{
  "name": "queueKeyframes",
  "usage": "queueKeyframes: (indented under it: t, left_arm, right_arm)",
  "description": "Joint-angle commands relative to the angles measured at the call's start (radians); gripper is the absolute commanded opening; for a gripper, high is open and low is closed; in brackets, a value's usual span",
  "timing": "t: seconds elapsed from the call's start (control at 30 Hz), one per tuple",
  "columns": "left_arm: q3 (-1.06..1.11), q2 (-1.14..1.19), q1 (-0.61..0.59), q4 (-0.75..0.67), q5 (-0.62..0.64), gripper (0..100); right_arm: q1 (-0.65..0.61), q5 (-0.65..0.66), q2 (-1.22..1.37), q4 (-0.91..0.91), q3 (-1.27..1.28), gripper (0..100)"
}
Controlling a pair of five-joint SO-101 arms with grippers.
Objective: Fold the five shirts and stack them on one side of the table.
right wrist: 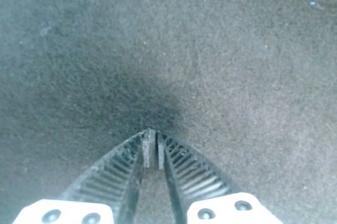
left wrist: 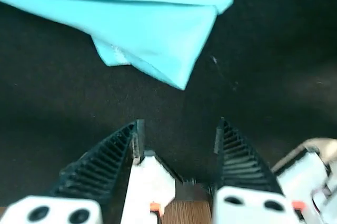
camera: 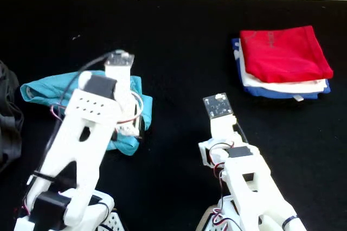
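Arms stand side by side on your black counter (camera: 179,36). Your left arm (camera: 81,133) leans forward over the crumpled teal shirt (camera: 40,91). Its left end effector (left wrist: 179,126) points down with jaws spread wide, holding nothing, near a folded corner of that shirt. Your right arm (camera: 244,177) sits lower, nearer its base. The right end effector (right wrist: 152,142) is clenched tip to tip on nothing, above bare counter. At the far right side, a folded red shirt (camera: 284,52) tops a neat stack over a white shirt (camera: 287,85) and a blue shirt (camera: 271,93). A dark garment (camera: 8,117) lies at the left edge.
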Motion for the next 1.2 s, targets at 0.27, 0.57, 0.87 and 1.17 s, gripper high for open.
queueKeyframes:
  t: [0.27, 0.57, 0.87, 1.17]
  left_arm:
    - [0.295, -0.021, 0.013, -0.341, 0.023, 22]
    - [0.222, 0.262, -0.094, -0.434, -0.054, 20]
    - [-0.168, 0.278, -0.361, -0.183, -0.055, 1]
    - [-0.631, 0.278, -0.555, 0.100, -0.057, 1]
  right_arm:
    - [0.013, -0.008, 0.008, -0.030, 0.004, 3.0]
    - [0.013, -0.008, 0.008, -0.030, 0.004, 3.0]
    - [0.013, -0.008, 0.008, -0.030, 0.004, 3.0]
    - [0.013, -0.008, 0.008, -0.030, 0.004, 3.0]
